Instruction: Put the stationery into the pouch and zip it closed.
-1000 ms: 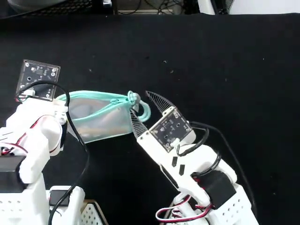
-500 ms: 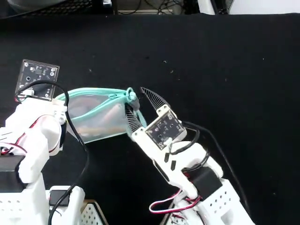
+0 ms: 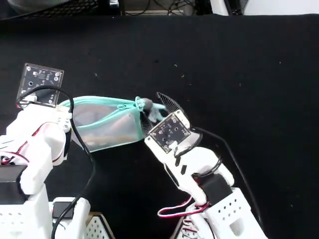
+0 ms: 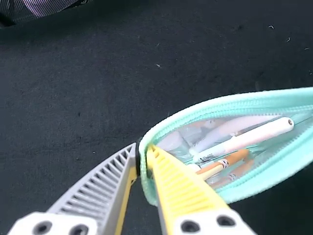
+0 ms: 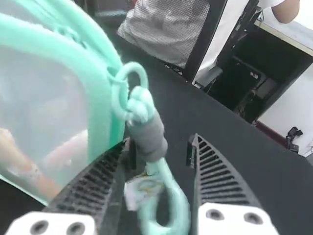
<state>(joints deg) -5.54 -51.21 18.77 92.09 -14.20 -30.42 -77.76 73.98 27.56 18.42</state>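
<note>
**While the pouch gapes, one arm anchors it and the other lines up on the pull**

Pouch [image 3: 104,124] lies on its side on the black counter [image 3: 239,64], between your two arms. The mouth is unzipped along the long edge. Pens [image 4: 242,139] sit inside, so loading looks done and zipping is what's left.

Left fingers [image 4: 176,191] are pressed onto the rim at one end of the mouth, mint edge caught between them. That is likely an anchor, so the pouch won't slide when the slider is drawn.

At the opposite end, the zip pull [image 5: 146,134], a knotted mint cord with a grey sleeve, hangs between your right fingers [image 5: 215,176]. These are spread, with the sleeve against one finger and a gap to the other: bracketing, not gripping.

Close on the sleeve before hauling toward the left arm. Risks: the cord slips out, or the fabric bunches ahead of the slider.
</note>
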